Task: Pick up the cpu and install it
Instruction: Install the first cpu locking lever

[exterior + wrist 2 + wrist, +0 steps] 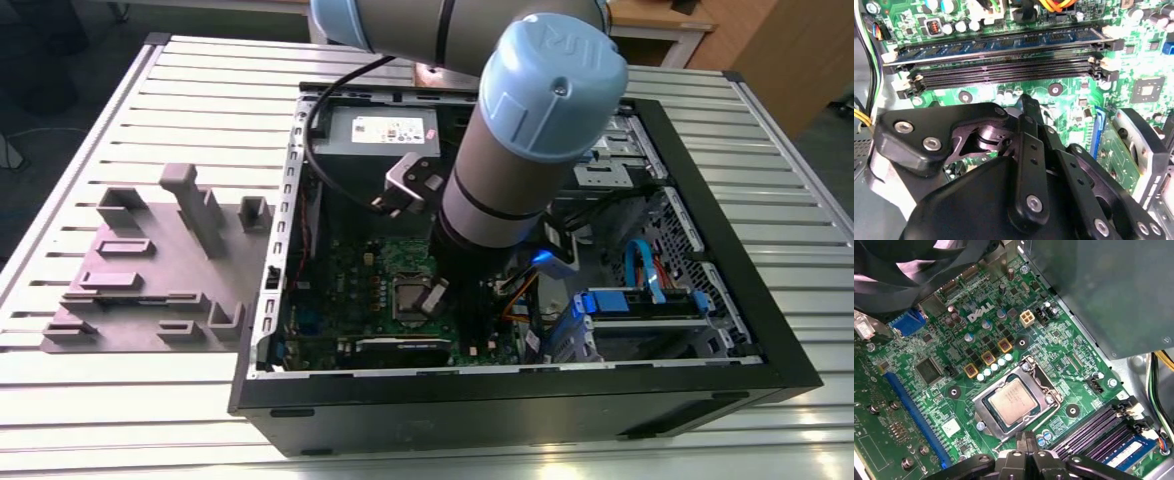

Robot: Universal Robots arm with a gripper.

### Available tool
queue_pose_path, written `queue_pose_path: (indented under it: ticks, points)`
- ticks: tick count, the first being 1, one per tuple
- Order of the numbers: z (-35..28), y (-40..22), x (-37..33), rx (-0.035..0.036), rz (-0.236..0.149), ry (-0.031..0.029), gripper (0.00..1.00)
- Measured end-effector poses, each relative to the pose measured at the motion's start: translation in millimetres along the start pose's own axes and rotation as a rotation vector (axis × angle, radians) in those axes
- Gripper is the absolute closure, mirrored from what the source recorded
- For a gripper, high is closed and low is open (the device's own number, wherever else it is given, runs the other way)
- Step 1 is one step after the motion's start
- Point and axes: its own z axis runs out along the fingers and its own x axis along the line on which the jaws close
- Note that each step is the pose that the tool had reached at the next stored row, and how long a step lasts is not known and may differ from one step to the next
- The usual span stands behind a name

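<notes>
The cpu (pixel 1015 401) sits flat inside the metal socket frame (pixel 1049 399) on the green motherboard (pixel 1064 347), silvery top facing up, in the first wrist view. Landmark is that socket frame: the pincer (pixel 1026 440) hangs just beside its edge, tips pressed together and closed on nothing, not touching the cpu. A row of small capacitors (pixel 994 368) lies just beside the frame on the far side from the pincer, and a white power connector (pixel 1027 318) lies further out that way. The memory slots (pixel 1099 432) run near the frame's corner, one holding a blue module (pixel 1134 452). A long blue expansion slot (pixel 916 417) is well apart from the frame on the other side, next to a green add-in card (pixel 879 440). In the second wrist view the pincer (pixel 1024 102) shows as black linkage, fingers (pixel 1026 150) together, with the black memory slots (pixel 1004 70) just past the tip. In the exterior view the arm (pixel 514 160) reaches down into the open computer case (pixel 747 290), which lies on its side on the slatted metal surface (pixel 174 110); the socket frame (pixel 416 297) shows just beside the arm's lower end, the grey power supply (pixel 380 135) is well apart toward the case's far wall, and a grey parts fixture (pixel 147 265) rests on the surface outside the case on the exterior view's left.
</notes>
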Motion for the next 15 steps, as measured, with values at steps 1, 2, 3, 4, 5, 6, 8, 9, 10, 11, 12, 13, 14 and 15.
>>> queue_pose_path:
  ticks: [1, 2, 3, 4, 5, 6, 8, 9, 10, 11, 12, 13, 14, 15]
  points:
    - [0.0, 0.9, 0.4, 0.0009, 0.0, -0.0004, 0.9]
    - [0.0, 2.1, 0.8, 0.0018, 0.0, -0.0008, 0.9]
    - [0.2, 3.4, 1.3, 0.0026, 0.0, -0.0014, 0.9]
    - [0.3, 4.6, 1.8, 0.0033, 0.0, -0.0019, 0.9]
    - [0.5, 5.6, 2.3, 0.0038, 0.0, -0.0025, 0.9]
    - [0.5, 6.4, 2.7, 0.0044, 0.0, -0.0029, 0.9]
    - [0.4, 7.5, 3.2, 0.0053, -0.001, -0.0035, 0.9]
    - [0.4, 7.9, 3.4, 0.0056, -0.001, -0.0037, 0.9]
    - [0.3, 8.1, 3.5, 0.0057, -0.001, -0.0037, 0.9]
    - [0.3, 8.1, 3.5, 0.0058, -0.001, -0.0039, 0.9]
    - [0.3, 8.1, 3.5, 0.0058, -0.001, -0.004, 0.9]
    - [0.3, 8.2, 3.5, 0.0059, -0.001, -0.0039, 0.9]
    - [0.2, 8.2, 3.6, 0.0059, -0.001, -0.0039, 0.9]
    - [0.2, 8.2, 3.6, 0.0059, -0.001, -0.0039, 0.9]
